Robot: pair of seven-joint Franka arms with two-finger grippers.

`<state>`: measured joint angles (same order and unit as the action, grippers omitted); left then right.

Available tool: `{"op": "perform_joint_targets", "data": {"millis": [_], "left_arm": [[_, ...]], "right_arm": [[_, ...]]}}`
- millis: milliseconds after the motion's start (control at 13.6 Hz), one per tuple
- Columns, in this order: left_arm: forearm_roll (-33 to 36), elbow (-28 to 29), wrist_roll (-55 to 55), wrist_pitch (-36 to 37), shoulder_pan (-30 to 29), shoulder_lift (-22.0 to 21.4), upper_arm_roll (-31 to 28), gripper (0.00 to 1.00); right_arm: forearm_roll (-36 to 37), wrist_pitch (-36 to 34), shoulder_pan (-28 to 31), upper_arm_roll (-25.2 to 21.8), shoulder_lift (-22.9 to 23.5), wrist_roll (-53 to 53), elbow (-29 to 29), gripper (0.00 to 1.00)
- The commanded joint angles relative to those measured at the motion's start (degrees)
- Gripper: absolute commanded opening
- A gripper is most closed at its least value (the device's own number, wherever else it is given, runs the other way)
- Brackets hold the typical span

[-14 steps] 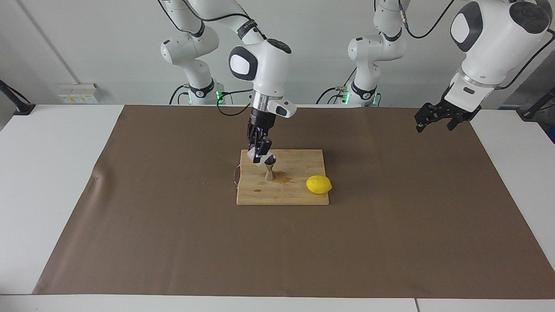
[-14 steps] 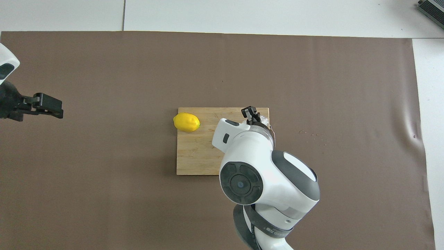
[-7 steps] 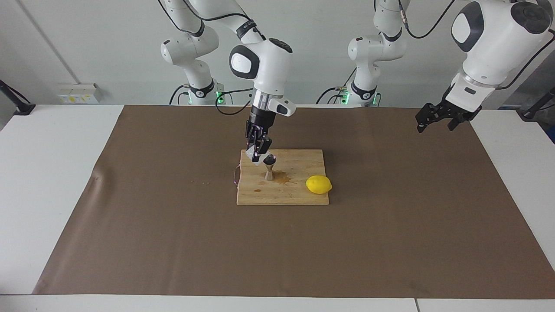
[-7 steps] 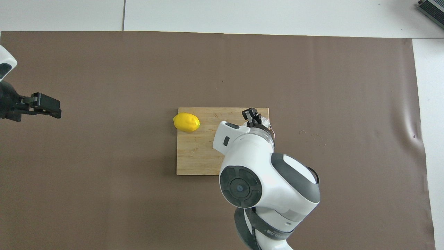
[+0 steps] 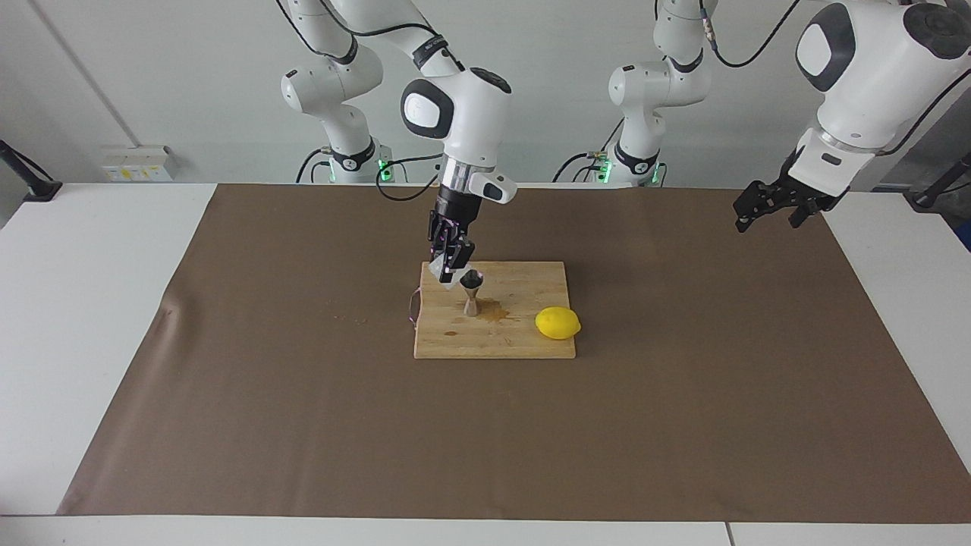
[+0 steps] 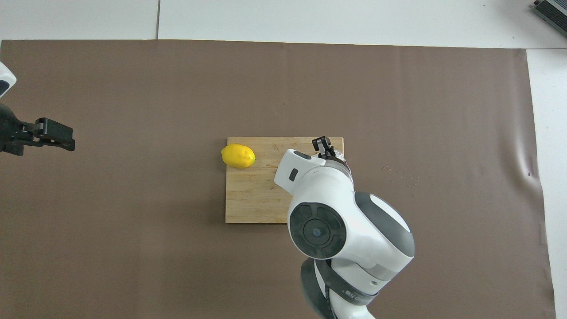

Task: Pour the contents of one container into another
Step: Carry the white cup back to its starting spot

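Brown mat, frame centre: tilt glass tumbler point(image 5: 441, 271), clamped in right gripper point(image 5: 449, 265), slowly over jigger point(image 5: 471, 292) (on the cutting board; left gripper point(image 5: 774, 208), upper right, open and empty).

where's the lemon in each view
Facing view: the lemon lies on the cutting board, at the corner toward the left arm's end and farther from the robots, right of centre in the picture.
Overhead view: the lemon sits at the board's upper left corner, partly over its edge.
Shared landmark: the cutting board, near the table's middle in both views.
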<state>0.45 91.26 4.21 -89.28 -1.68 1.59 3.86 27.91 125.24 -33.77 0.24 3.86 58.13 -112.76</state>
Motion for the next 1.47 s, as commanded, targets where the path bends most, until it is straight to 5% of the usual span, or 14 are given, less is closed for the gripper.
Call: {"op": "perform_joint_targets", "data": {"millis": [0,589,1398], "left_arm": [[0.78,1.73,0.1,0.24,0.62,-1.76,-0.96,1.0],[0.78,1.73,0.1,0.24,0.62,-1.68,-0.96,1.0],[0.78,1.73,0.1,0.24,0.62,-1.76,-0.87,1.0]], "right_arm": [[-4.43,0.71,1.86,0.29,-1.31,-0.21,-0.09,0.0],[-21.29,0.54,8.27,0.2,-2.28,5.04,-0.35,0.0],[-52.6,0.54,31.37,0.11,1.41,35.28,-7.91,0.0]]}}
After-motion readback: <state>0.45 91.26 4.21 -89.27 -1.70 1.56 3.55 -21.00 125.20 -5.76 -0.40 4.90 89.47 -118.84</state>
